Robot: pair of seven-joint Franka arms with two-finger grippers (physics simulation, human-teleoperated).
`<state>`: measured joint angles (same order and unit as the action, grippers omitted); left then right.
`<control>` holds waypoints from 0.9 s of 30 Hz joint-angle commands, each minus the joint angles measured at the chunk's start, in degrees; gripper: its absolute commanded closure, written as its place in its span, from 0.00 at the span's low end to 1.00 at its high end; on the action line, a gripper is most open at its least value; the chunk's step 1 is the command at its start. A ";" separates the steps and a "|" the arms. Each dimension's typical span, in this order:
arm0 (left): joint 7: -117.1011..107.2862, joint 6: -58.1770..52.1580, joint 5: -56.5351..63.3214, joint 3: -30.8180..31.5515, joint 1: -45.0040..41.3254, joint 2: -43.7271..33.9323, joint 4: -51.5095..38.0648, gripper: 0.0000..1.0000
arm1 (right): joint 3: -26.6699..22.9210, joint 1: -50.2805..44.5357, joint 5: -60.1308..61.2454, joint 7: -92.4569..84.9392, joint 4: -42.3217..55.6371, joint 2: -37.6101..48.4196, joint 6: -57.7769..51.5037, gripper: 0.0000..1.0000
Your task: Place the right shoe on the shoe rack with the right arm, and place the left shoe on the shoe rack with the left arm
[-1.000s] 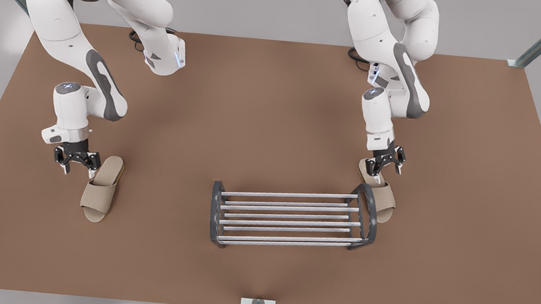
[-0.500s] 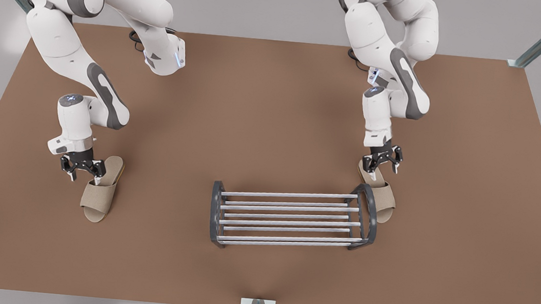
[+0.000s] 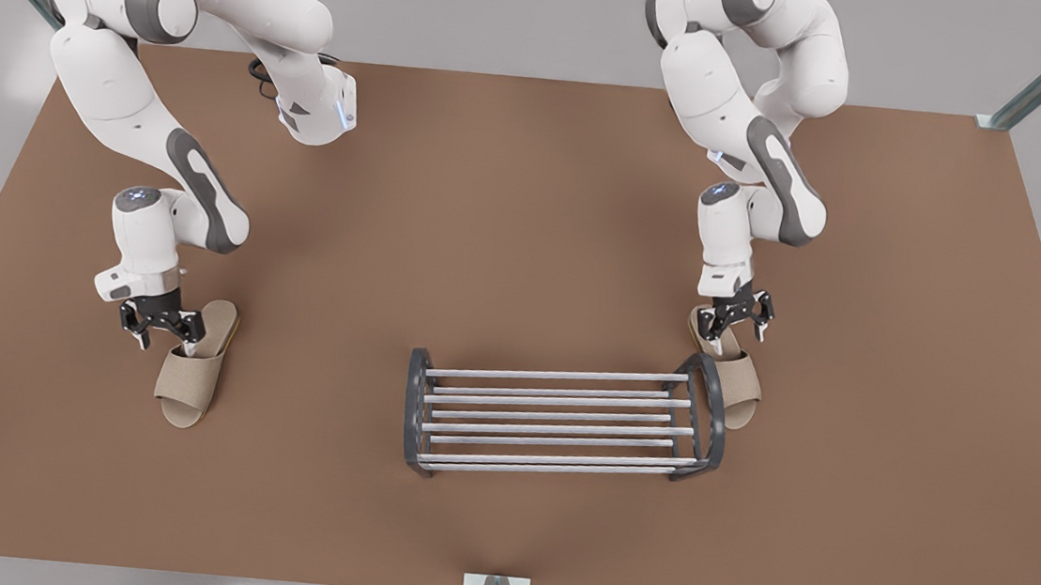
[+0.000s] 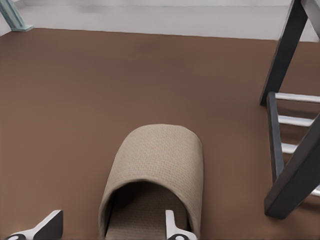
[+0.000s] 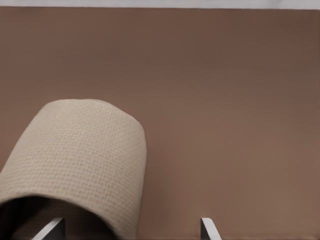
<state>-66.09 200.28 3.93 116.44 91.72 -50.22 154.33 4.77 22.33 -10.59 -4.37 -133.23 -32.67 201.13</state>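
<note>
Both end effectors have dropped lower vs a sec ago, fingers spread. Left end effector (image 3: 733, 322) straddles left shoe (image 3: 737, 379) beside rack (image 3: 556, 421); right end effector (image 3: 162, 323) over right shoe's (image 3: 193, 368) side edge. Both shoes on tabletop (image 3: 525, 236); grasps look imminent.

Beige woven fabric on the left shoe (image 4: 155, 175) and the right shoe (image 5: 75, 160) (thin yellow sole edge). Silvery rods, dark grey end frames on the shoe rack (image 3: 561, 419). Plain brown on the table (image 3: 529, 199). White and grey arms, black grippers.
</note>
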 commanded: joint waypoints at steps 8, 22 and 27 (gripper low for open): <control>-0.27 0.02 1.25 0.46 2.59 -1.37 -0.08 0.01 | 0.06 -0.79 1.71 -0.11 0.25 -0.46 -0.04 0.00; -0.18 0.02 1.78 2.74 7.42 -2.51 -3.60 0.01 | 0.15 -4.66 7.43 -0.02 2.18 -1.60 -0.04 0.00; -0.18 0.02 2.92 3.53 8.92 -2.51 -4.39 0.01 | 0.15 -4.13 7.34 -0.02 2.71 -1.60 -0.04 0.00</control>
<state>-66.28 200.38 6.40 119.95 100.55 -52.76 150.04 4.88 18.08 -3.36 -4.44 -130.65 -34.34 201.13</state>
